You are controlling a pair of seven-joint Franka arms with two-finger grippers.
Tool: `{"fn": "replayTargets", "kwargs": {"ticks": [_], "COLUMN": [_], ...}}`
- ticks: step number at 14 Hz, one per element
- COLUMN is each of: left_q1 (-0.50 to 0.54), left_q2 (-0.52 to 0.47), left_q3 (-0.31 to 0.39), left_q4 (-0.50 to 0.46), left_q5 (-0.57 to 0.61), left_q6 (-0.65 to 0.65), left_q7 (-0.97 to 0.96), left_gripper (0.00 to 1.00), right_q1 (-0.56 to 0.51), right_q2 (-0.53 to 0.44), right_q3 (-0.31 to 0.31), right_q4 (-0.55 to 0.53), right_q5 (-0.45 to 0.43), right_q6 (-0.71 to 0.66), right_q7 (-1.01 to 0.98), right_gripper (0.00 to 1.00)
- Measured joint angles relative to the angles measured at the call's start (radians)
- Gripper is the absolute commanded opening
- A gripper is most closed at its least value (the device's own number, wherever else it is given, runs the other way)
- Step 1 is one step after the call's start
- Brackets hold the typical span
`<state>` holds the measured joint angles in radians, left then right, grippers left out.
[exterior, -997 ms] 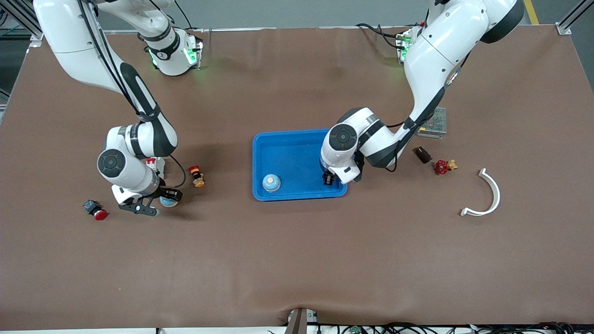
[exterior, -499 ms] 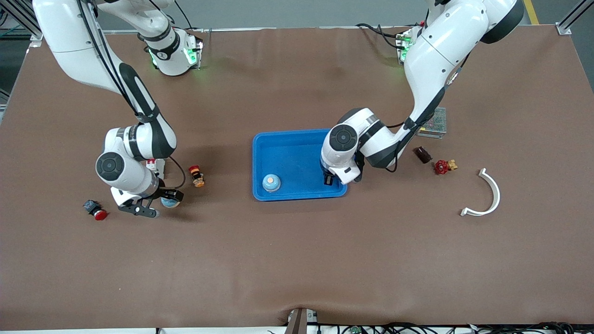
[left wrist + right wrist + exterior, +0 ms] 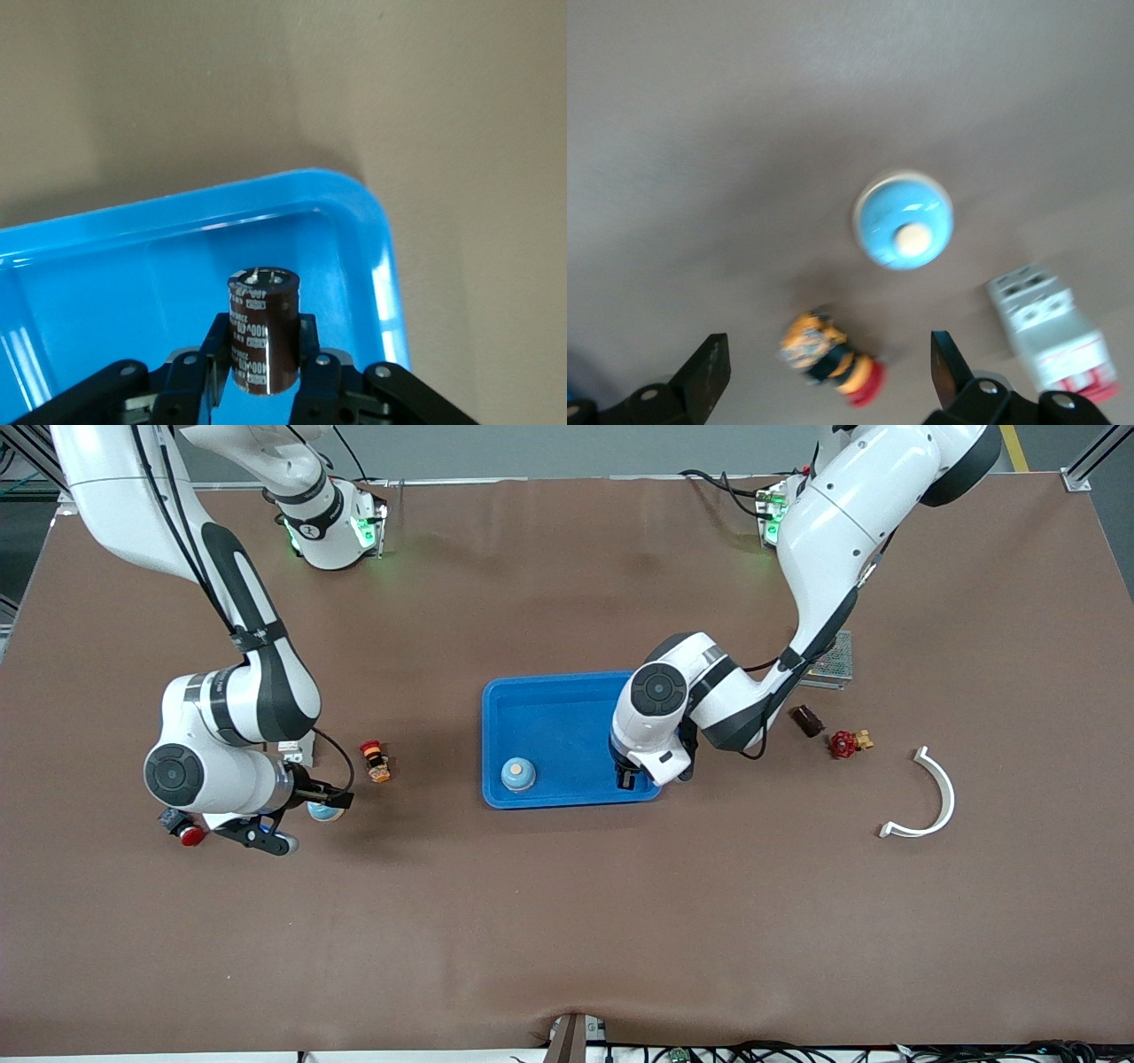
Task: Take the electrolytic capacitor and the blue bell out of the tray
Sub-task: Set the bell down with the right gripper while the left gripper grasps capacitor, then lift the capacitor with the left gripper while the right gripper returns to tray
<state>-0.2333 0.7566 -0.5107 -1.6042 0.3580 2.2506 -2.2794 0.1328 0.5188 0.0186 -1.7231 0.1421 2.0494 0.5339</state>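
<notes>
- Left gripper (image 3: 264,376): clamped on capacitor (image 3: 263,329), over a corner of the blue tray (image 3: 567,797).
- Right gripper (image 3: 824,376): spread wide, holding nothing, above bell (image 3: 904,220).

Brown counter (image 3: 567,921), blue tray (image 3: 549,704), loose bell (image 3: 321,811), two push-buttons (image 3: 376,760), white curved piece (image 3: 935,795), red valve (image 3: 843,743), mesh box (image 3: 833,657)

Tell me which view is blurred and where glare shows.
Right wrist view: soft and smeared, the blue bell and the yellow-black button lack crisp edges. Left wrist view: sharp, with white glare streaks on the blue tray's rim and a highlight on the capacitor. Front view: evenly lit, soft shadows under both arms.
</notes>
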Motion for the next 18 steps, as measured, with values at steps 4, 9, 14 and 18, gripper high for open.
{"fn": "replayTargets", "kwargs": {"ticks": [4, 9, 14, 18], "left_q1": [0.007, 0.083, 0.167, 0.279], "left_q2": [-0.016, -0.073, -0.102, -0.105], "left_q3": [-0.019, -0.047, -0.055, -0.056], "left_q4": [0.075, 0.087, 0.059, -0.011], "left_q5": [0.000, -0.039, -0.048, -0.048], "left_q6": [-0.138, -0.265, -0.361, -0.363], "left_q7": [0.000, 0.125, 0.283, 0.453], "left_gripper": [0.00, 0.00, 0.00, 0.00], "right_q1": [0.123, 0.225, 0.249, 0.336], "right_q2": [-0.017, -0.018, -0.015, 0.002], "right_q3": [0.009, 0.006, 0.002, 0.002], "right_q4": [0.000, -0.001, -0.011, -0.019], "right_q5": [0.045, 0.045, 0.045, 0.042], "right_q6": [0.124, 0.216, 0.217, 0.242], "right_q7": [0.466, 0.763, 0.991, 1.220], "right_gripper": [1.00, 1.00, 1.00, 1.00]}}
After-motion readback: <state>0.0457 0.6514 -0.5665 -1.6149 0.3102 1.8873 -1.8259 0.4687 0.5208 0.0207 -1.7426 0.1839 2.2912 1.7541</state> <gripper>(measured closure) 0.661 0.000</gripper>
